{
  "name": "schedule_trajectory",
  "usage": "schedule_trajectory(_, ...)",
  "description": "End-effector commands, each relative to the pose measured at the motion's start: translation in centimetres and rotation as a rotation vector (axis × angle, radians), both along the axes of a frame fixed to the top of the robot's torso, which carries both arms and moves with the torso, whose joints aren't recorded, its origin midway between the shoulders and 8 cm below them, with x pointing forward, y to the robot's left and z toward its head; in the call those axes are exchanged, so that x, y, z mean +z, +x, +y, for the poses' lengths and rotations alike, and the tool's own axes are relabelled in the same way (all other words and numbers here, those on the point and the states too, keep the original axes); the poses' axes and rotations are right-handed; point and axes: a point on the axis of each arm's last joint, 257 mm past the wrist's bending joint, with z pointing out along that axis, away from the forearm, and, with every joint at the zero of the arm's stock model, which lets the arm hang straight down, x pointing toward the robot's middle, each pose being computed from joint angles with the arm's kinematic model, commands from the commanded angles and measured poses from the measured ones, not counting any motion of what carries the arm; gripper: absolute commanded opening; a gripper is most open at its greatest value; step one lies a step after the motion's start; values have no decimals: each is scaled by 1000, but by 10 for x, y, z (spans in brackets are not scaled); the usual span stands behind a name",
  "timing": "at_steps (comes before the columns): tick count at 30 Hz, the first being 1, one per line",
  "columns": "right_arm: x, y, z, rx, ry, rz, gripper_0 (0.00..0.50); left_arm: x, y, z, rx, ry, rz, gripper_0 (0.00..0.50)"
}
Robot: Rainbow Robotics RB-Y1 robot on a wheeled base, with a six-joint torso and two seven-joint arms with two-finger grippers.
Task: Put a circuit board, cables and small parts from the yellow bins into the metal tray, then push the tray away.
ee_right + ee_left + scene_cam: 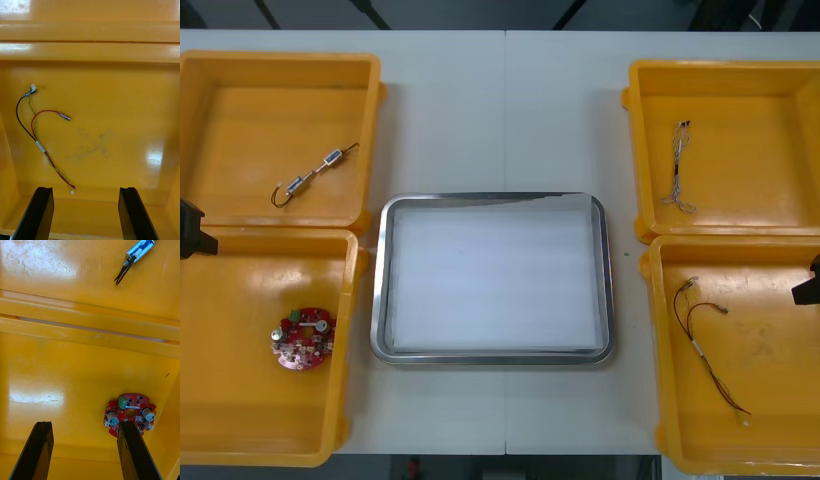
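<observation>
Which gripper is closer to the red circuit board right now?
Left. The left gripper hangs open over the near left bin, the circuit board just off one fingertip. The right gripper is across the tray, open over the cable in the near right bin.

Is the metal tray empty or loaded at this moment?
Empty. The metal tray has a bare white inside, with nothing lying in it; the circuit board lies in the near left yellow bin.
</observation>
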Motion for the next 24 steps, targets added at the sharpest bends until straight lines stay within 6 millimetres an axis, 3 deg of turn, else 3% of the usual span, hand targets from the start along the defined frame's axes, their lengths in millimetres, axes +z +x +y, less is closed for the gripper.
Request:
schedule_trajectory(1,8,-1,-13,40,-53,-15,500,4,-2,13,-36,68,3,500)
schedule_trajectory(24,8,-1,-13,40,-53,-15,500,4,-2,13,-36,68,3,500)
